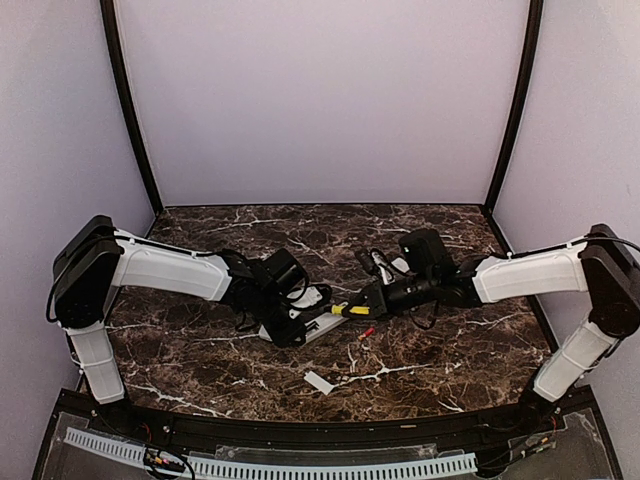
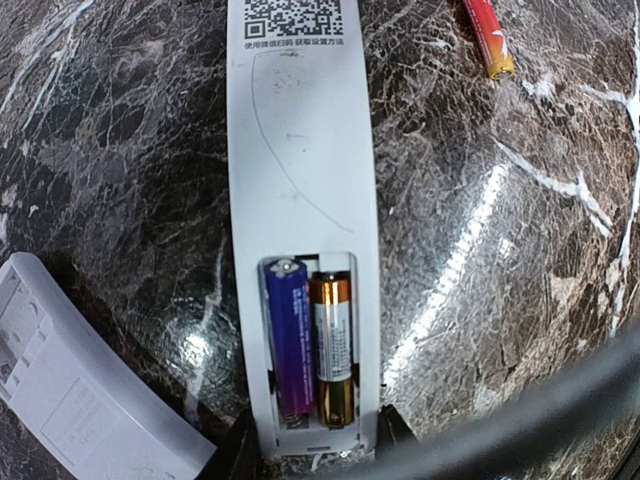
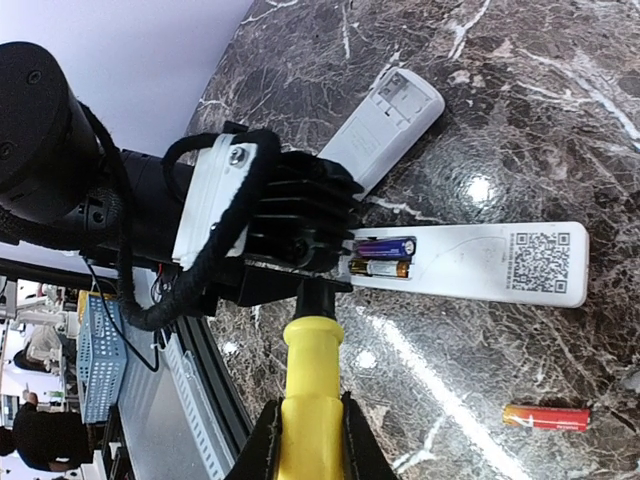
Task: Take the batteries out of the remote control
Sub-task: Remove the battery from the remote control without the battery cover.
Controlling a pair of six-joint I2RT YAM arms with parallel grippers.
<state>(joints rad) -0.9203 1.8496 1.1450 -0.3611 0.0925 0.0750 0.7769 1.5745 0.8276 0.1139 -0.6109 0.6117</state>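
Where left end effector (image 2: pixel 315 446) clamps remote (image 2: pixel 300 150), screwdriver (image 3: pixel 312 360) tip hidden; right end effector (image 3: pixel 310 445) clamped on handle.

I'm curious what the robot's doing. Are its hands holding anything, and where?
The right gripper clamps the screwdriver by its yellow handle. The left gripper pinches the remote at its battery end.

You had the white remote control (image 2: pixel 300 180) lying flat, back up, cover off, QR label toward its far end, with the compartment end pinched between the left fingers (image 2: pixel 238 452). Two batteries (image 2: pixel 333 350) sat side by side in the open bay just ahead of those fingertips, a purple cell (image 2: pixel 285 340) and a gold-and-silver cell (image 2: pixel 333 300), both seated. A third, red cell (image 2: pixel 488 38) lay loose on its side, well beyond the fingers, off the remote's far end
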